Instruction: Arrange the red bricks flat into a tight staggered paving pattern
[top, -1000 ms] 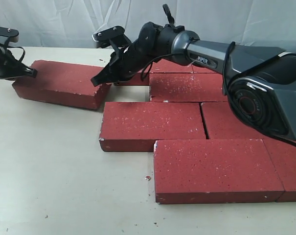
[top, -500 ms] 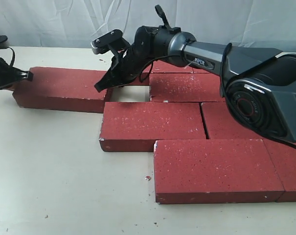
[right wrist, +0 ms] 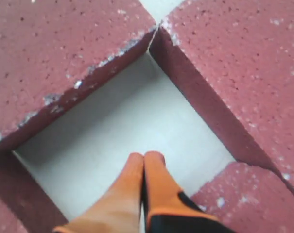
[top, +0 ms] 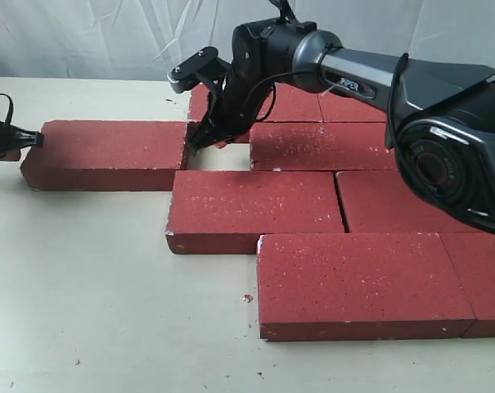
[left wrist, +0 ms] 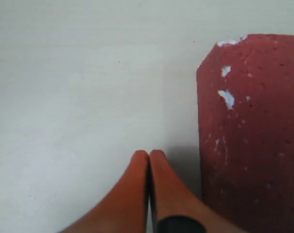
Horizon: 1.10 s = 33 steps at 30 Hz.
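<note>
Several red bricks lie flat on the table. One brick lies apart at the left, its right end touching the corner of the middle-row brick. Others lie behind and in front. My left gripper is shut and empty, its tips over bare table beside the left brick's end. My right gripper is shut and empty, its tips above the small gap between the left brick and the back bricks.
The pale table stretches bare across the front left. A white curtain hangs behind. The right arm's dark body reaches over the bricks at the right. A small crumb lies by the front brick.
The left brick has swung from skewed to square with the rows, closing on the pattern. My right gripper moved right over the gap. My left gripper moved to the brick's left end.
</note>
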### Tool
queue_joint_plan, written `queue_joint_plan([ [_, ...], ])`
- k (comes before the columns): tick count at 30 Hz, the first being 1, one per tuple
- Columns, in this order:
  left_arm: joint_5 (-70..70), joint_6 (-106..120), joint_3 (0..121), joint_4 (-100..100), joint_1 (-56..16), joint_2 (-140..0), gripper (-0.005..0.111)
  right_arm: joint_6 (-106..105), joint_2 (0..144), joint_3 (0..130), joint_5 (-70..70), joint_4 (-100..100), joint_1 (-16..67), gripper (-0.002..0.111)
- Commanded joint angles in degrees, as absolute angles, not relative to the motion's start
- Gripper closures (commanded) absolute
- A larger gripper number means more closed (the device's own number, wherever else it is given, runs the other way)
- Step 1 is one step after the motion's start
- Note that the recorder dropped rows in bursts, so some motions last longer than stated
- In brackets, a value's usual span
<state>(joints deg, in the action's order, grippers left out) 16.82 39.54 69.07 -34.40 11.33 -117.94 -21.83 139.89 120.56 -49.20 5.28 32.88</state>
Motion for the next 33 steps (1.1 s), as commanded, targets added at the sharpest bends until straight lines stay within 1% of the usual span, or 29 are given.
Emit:
queue_joint_plan([
  [1,18.46,52.25,68.99,-45.58,10.39,-117.59,0.107,-19.37,136.38,120.8,-54.8,0.0,32.45,0.109],
  [2,20.66,61.74,69.14,-53.8,10.04,-117.92,0.107,-19.37,135.71,120.8,-56.57,0.0,32.45,0.109],
  [4,22.97,73.09,69.14,-66.04,9.76,-118.01,0.107,-19.05,134.49,120.52,-58.63,-0.87,32.45,0.109],
  [10,26.23,75.52,69.14,-68.35,9.67,-118.01,0.107,-16.87,126.62,109.5,-56.88,-5.58,32.45,0.109],
  [16,27.67,75.52,69.14,-68.35,9.53,-118.01,0.107,-10.86,113.7,89.8,-43.67,-11.93,32.45,0.109],
  [23,35.37,75.52,69.14,-68.35,9.53,-118.01,0.107,-9.08,98.65,69.19,-31.87,-14.47,31.99,0.109],
  [29,35.86,75.4,69.14,-68.73,9.53,-118.01,0.107,-9.08,91.54,58.34,-14.21,-14.67,26.72,0.109],
  [33,34.71,75.4,69.14,-68.47,9.53,-118.01,0.107,-9.08,91.26,57.85,-13.58,-13.29,24.62,0.109],
])
